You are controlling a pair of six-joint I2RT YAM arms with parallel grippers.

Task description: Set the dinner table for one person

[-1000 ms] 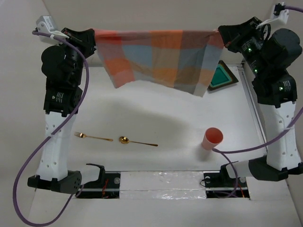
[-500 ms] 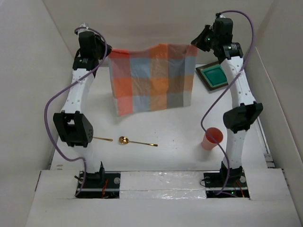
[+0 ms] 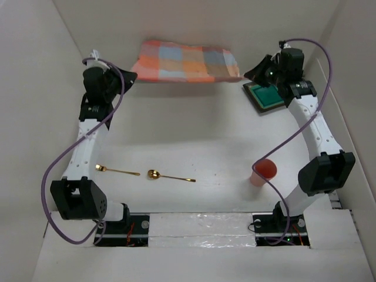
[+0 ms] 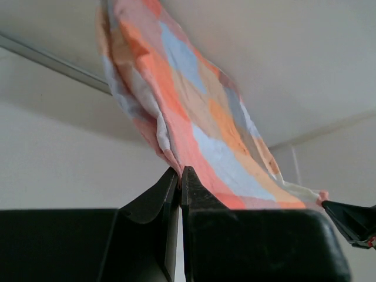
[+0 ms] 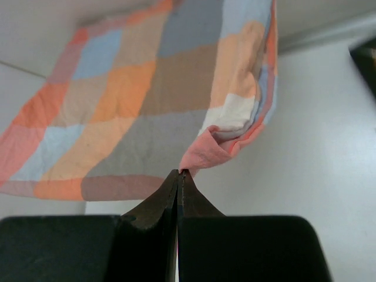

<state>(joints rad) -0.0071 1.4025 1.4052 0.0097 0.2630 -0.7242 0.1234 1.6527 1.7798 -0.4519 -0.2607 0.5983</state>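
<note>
The orange-and-grey checked cloth mat [image 3: 185, 60] hangs stretched between both grippers, above the far part of the white dinner table [image 3: 194, 135]. My left gripper [image 3: 134, 75] is shut on its near left corner, seen in the left wrist view [image 4: 179, 170]. My right gripper [image 3: 242, 75] is shut on its near right corner, seen in the right wrist view [image 5: 179, 172]. The cloth [image 5: 141, 111] spreads away toward the back wall. A gold fork [image 3: 116, 171] and a gold spoon [image 3: 169, 175] lie on the near left of the table. A pink cup [image 3: 262, 172] stands near right.
A green square dish with a dark rim [image 3: 266, 94] sits at the far right, under the right arm. White walls enclose the table on the left, back and right. The arm bases stand at the near edge.
Both arms have swung the cloth from hanging down like a curtain to nearly flat and farther toward the back wall. Fork, spoon and cup have not moved.
</note>
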